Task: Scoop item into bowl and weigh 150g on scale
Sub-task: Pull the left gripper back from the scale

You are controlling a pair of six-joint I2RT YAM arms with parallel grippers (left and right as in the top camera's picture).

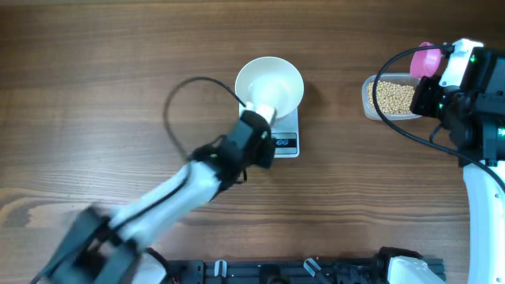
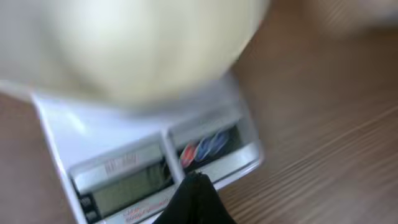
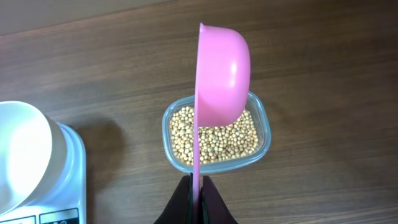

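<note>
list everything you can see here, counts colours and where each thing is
round white bowl: one, white, on the scale
square white kitchen scale: one, white with a grey display, mid-table
clear plastic tub: one, see-through, right of the scale
small tan-yellow beans: many, tan-yellow, in the tub
pink plastic scoop: one, pink, above the tub
brown wooden table: one, brown, under everything
left gripper: one, black, shut, at the scale's display edge
right gripper: one, black, shut on the scoop's handle
</note>
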